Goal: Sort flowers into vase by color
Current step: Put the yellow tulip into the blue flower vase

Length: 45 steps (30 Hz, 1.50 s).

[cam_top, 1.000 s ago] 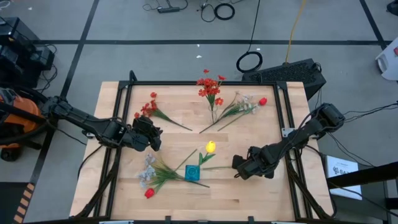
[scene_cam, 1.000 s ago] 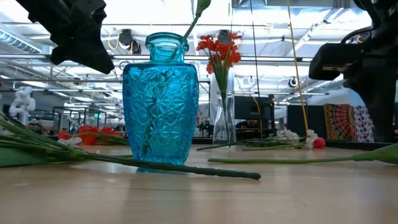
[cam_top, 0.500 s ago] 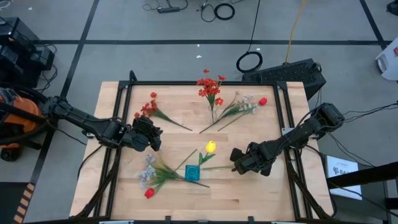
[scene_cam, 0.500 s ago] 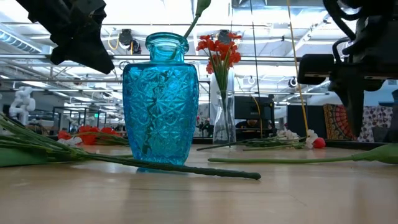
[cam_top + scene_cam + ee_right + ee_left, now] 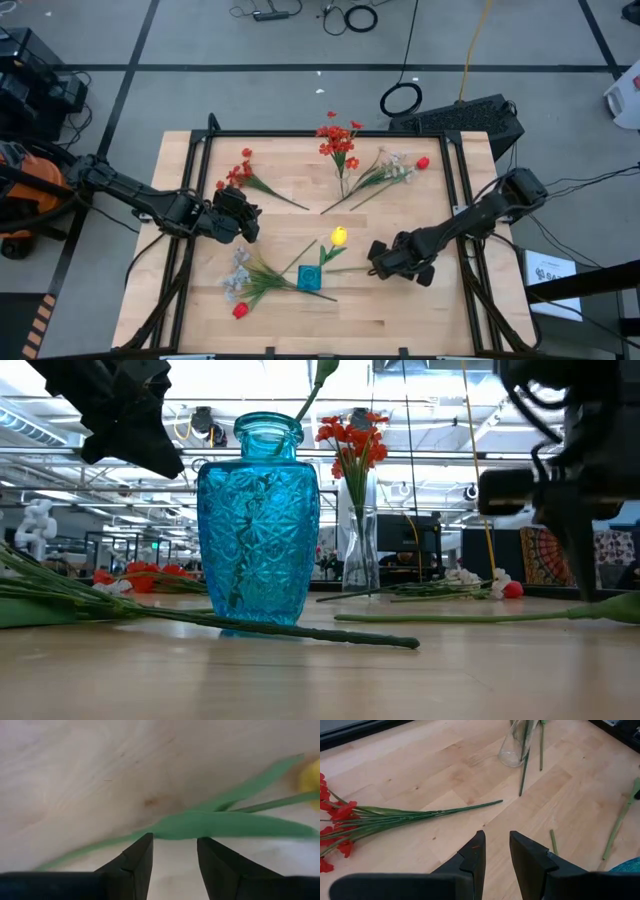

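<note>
A blue glass vase (image 5: 310, 279) (image 5: 258, 525) stands near the table's near edge, with a yellow tulip (image 5: 339, 237) leaning out of it. A clear vase (image 5: 359, 550) (image 5: 516, 742) farther back holds red flowers (image 5: 338, 140). A green stem with a long leaf (image 5: 350, 268) (image 5: 225, 825) lies flat on the table, right of the blue vase. My right gripper (image 5: 383, 260) (image 5: 175, 855) is open just above it, the leaf running crosswise past both fingertips. My left gripper (image 5: 238, 215) (image 5: 495, 852) hovers open near a red spray (image 5: 240, 176) (image 5: 350, 815).
Pale sprays and a red bud (image 5: 243, 288) lie left of the blue vase. A white-lavender spray with a red bud (image 5: 395, 166) lies near the far right corner. A black frame (image 5: 462, 190) runs along the table's edges. Bare wood shows near the right gripper.
My right gripper has moved toward the table's left and down, closing on the lying green stem beside the blue vase. The flowers and vases have stayed put.
</note>
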{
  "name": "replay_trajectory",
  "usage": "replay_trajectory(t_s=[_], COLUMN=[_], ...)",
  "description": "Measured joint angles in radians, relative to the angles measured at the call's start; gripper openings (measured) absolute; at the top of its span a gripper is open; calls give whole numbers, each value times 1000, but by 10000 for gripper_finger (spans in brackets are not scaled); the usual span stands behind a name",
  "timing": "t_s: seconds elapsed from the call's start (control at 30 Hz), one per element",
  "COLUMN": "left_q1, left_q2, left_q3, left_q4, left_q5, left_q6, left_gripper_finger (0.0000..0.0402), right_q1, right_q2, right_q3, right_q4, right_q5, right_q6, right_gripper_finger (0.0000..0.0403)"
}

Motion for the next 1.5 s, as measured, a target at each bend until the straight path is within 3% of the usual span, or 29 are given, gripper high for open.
replay_trajectory(t_s=[0.2, 0.43, 0.8, 1.03, 1.2, 1.4, 1.5], left_q1=[0, 0, 0, 0, 0, 0, 0], left_q2=[0, 0, 0, 0, 0, 0, 0], left_q3=[0, 0, 0, 0, 0, 0, 0], left_q4=[1, 1, 1, 0, 0, 0, 1], left_q5=[0, 25, 26, 27, 27, 27, 27], left_q6=[0, 0, 0, 0, 0, 0, 0], left_gripper_finger=[93, 93, 93, 93, 93, 93, 93], right_q1=[-24, -28, -54, -67, -73, -73, -73], right_q2=[75, 56, 60, 84, 88, 88, 88], right_q3=[5, 1, 3, 4, 3, 3, 3], right_q4=[38, 78, 6, -34, -44, -70, -71], right_q5=[-10, -1, 12, 76, 74, 82, 84], right_q6=[-9, -15, -13, -100, -236, -412, -554], right_gripper_finger=[143, 143, 143, 141, 107, 17, 10])
